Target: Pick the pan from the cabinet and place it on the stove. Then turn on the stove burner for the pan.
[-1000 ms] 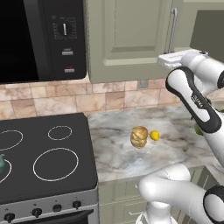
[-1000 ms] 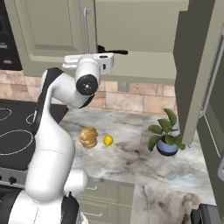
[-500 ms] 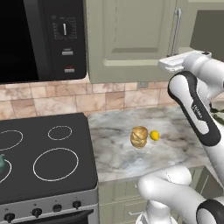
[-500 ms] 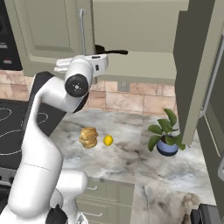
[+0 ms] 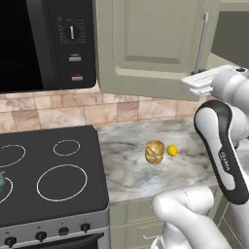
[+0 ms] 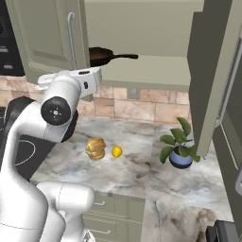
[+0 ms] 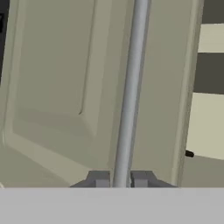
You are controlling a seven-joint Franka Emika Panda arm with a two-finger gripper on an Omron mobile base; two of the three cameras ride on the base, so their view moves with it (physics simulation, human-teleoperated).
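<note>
The pan point(image 6: 100, 55), a dark round skillet with a brownish inside and a long thin black handle pointing right, sits on the lower shelf of the open upper cabinet point(image 6: 142, 28), well behind and above the robot's hand. In the hand view the gripper point(image 7: 119, 179) faces a sage-green panelled cabinet door point(image 7: 65, 87), and its two small dark finger tips point(image 7: 99, 179) stand slightly apart on either side of the door's long silver bar handle point(image 7: 130, 87), which runs straight up between them; whether they press on the bar I cannot tell. The door's recessed panel lies left of the bar, and to the right of the door edge the pale shelves of the cabinet's inside show. From the left base view the same door point(image 5: 146, 44) hangs right of the black microwave point(image 5: 48, 44), with the white hand point(image 5: 202, 83) level with the lower end of the bar. Below, a marble-patterned counter point(image 5: 136, 170) carries a lumpy golden-brown pastry point(image 5: 154, 152) with a small yellow lemon point(image 5: 171, 150) just beside it; from the right base view a potted plant point(image 6: 178, 146) in a blue pot stands further right. The black glass stove point(image 5: 48, 175) lies left of the counter, with a large single white ring burner point(image 5: 62, 182) near its front, a smaller ring point(image 5: 66, 147) behind it, small black knobs point(image 5: 63, 231) on a silver front strip, and the edge of a teal kettle point(image 5: 2, 181) at the left border.
</note>
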